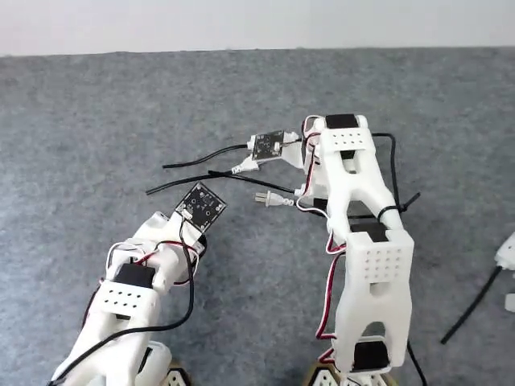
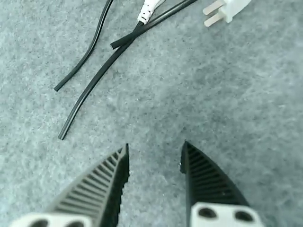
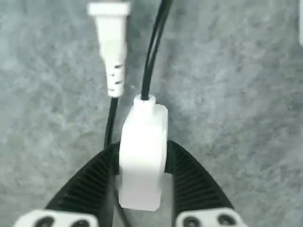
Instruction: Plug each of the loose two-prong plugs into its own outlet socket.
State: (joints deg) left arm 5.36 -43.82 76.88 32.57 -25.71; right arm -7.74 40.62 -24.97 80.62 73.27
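Note:
My right gripper (image 3: 142, 163) is shut on a white outlet socket body (image 3: 142, 151), whose black cord (image 3: 154, 52) runs away from it. A white plug (image 3: 111, 42) lies just beyond on the grey carpet. In the high view the right gripper (image 1: 256, 161) sits low under its wrist camera board, at a white outlet socket (image 1: 244, 167). A loose two-prong plug (image 1: 273, 199) lies beside that arm, prongs pointing left; it is also the two-prong plug (image 2: 225, 9) ahead of the left gripper. My left gripper (image 2: 154, 163) hovers open over bare carpet with nothing between its fingers.
Black cords (image 1: 201, 157) trail left across the carpet; the same cords (image 2: 90, 94) cross ahead of the left gripper. White pieces (image 1: 507, 251) and a black cord (image 1: 475, 305) lie at the right edge. The grey carpet (image 1: 96, 121) ends at a white wall behind.

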